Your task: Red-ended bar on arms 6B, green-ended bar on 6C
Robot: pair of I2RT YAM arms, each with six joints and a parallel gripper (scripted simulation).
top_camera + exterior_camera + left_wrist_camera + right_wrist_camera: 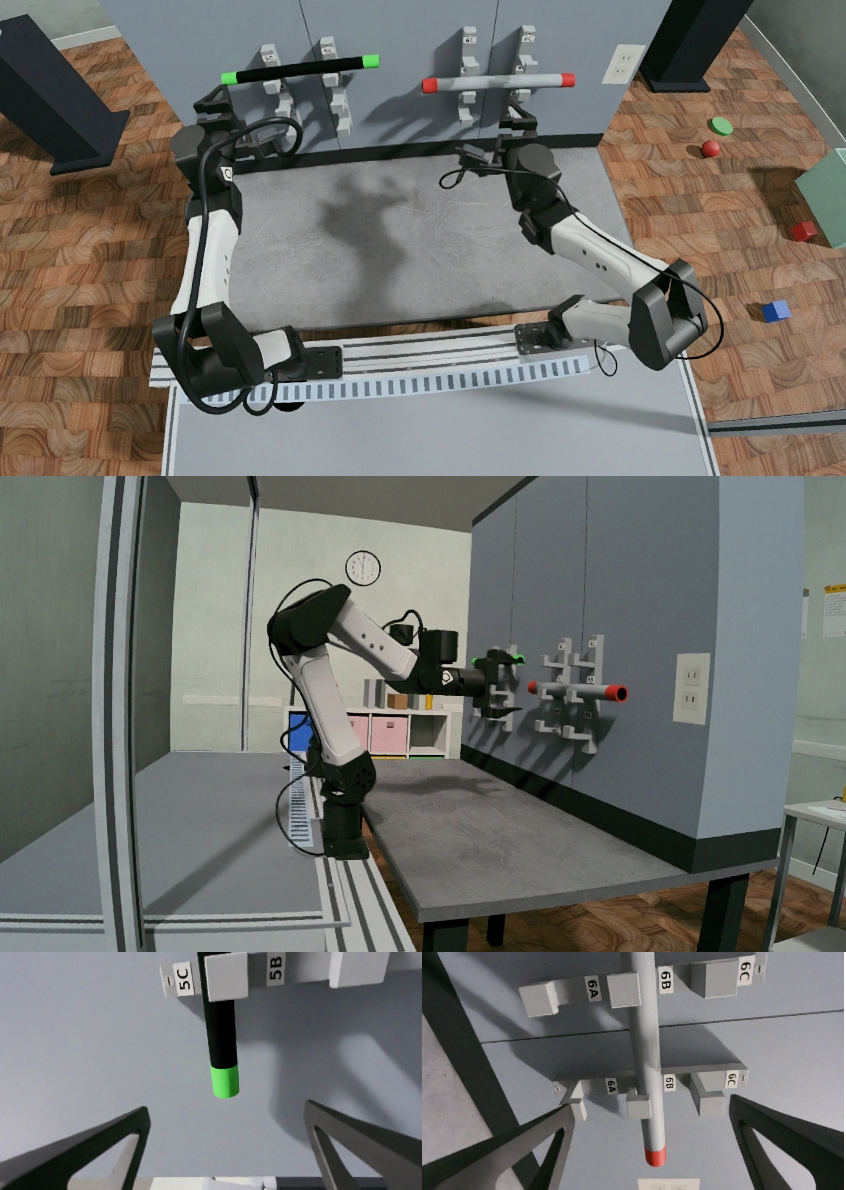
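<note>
The bar with green ends [300,69] [222,1037] is black and rests on the 5C arms, its middle between them. The bar with red ends [493,82] [647,1042] [591,691] is grey and rests on the 6B arms, its middle between them. The 6C arms [714,977] hold nothing. My left gripper [214,99] [223,1111] is open and empty, in front of the wall near the bar's left green end. My right gripper [513,109] [519,684] [647,1107] is open and empty, in front of the red-ended bar's right half, not touching it.
The wall [402,35] carries both racks, with lower arms labelled 5B, 5A and 6A. A wall outlet [624,63] is right of rack 6. The grey table [437,236] lies below. The left wrist's cable loops towards rack 5 in the top view.
</note>
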